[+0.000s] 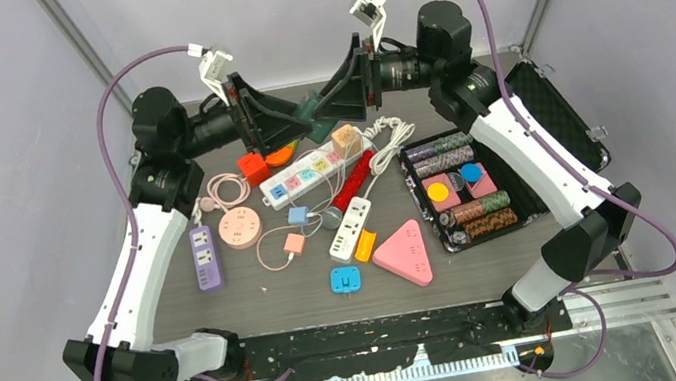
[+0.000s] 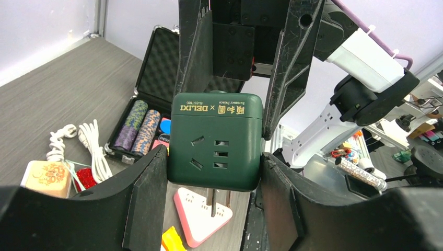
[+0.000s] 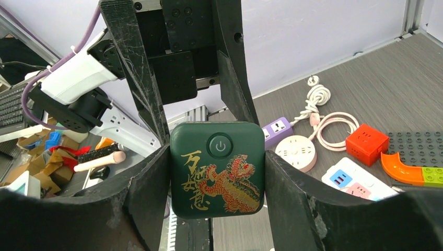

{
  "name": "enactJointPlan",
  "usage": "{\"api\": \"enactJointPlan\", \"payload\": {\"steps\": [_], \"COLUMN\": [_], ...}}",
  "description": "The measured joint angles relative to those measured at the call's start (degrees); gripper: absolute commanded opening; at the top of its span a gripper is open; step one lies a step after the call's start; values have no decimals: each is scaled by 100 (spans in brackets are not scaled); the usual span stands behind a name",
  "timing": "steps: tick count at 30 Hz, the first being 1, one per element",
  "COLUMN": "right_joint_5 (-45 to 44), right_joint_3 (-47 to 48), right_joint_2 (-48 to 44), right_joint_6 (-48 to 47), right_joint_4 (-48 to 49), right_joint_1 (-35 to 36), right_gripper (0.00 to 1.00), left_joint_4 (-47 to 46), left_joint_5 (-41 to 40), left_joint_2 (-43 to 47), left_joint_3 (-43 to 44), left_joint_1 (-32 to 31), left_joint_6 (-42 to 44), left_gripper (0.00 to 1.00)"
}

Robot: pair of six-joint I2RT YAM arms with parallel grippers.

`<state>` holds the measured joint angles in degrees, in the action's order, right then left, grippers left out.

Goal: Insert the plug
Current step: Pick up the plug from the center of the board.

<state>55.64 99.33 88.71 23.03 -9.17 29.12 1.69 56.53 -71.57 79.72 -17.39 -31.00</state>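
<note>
Green cube plug (image 2: 215, 141) held in air over far edge of desk (image 1: 270, 302), between 2 grippers. Left gripper (image 2: 214, 175) clamps its sides. Right gripper (image 3: 217, 175) fingers seem pressed on it too.

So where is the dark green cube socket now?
Top view: the green cube socket is raised over the far middle of the table, clamped between the left pincer and right pincer, beyond the white power strip.

dark green socket cube (image 3: 189, 142), gold-and-red dragon (image 3: 232, 180)
</note>
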Motion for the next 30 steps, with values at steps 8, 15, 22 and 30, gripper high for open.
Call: {"api": "enactJointPlan", "payload": {"steps": [8, 15, 22, 30], "right_joint_5": [-125, -1290, -2870, -4356], "right_joint_3": [9, -11, -310, -350], "right_joint_2": [44, 44, 151, 1158], "right_joint_6": [-68, -461, -855, -1231], "right_joint_4": [-131, -509, -675, -660], "right_joint_1": [2, 26, 85, 365], "right_gripper": [5, 5, 5, 5], "left_joint_4": [203, 927, 1797, 2288], "left_joint_5": [-247, -1226, -3316, -4100], "left_joint_2": [-59, 15, 321, 66], "left_joint_3": [66, 70, -195, -800], "left_joint_1": [31, 315, 522, 531], "left_joint_6": [48, 632, 1049, 857], "left_gripper": [98, 100, 97, 82]}}
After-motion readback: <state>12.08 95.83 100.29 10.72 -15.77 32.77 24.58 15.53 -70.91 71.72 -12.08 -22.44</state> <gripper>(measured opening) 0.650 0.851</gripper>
